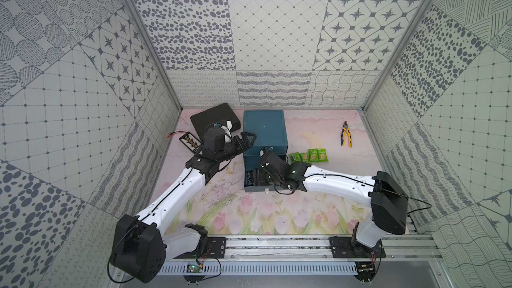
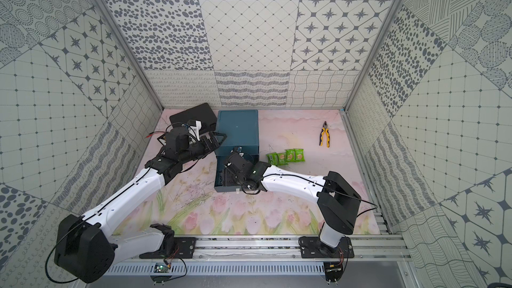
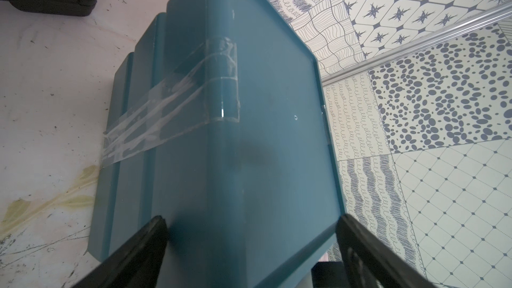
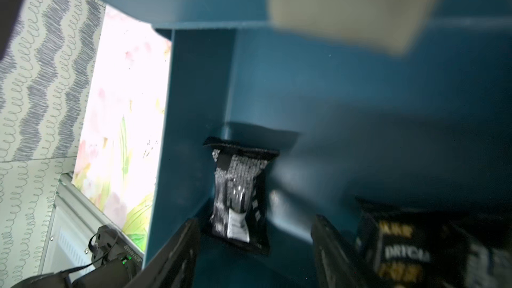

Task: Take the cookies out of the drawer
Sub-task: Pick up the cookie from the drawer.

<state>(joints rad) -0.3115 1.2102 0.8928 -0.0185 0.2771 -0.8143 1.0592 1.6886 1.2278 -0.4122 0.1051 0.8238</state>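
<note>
Cookies (image 1: 309, 157): four green packets with a round biscuit print, in a left-right row on the table (image 1: 318, 184) just right of the open drawer (image 1: 253, 188), overlapping, long axes toward the back wall. More are inside the drawer. One black packet (image 4: 239, 198) leans on end in a corner, white print showing. Another black packet (image 4: 399, 247), gold lettering, is blurred. Right gripper (image 4: 256, 221) is in the drawer, jaws apart, nothing between. Left gripper (image 1: 247, 137) has jaws apart, straddling the blue cabinet (image 1: 264, 128) corner; contact unclear.
</note>
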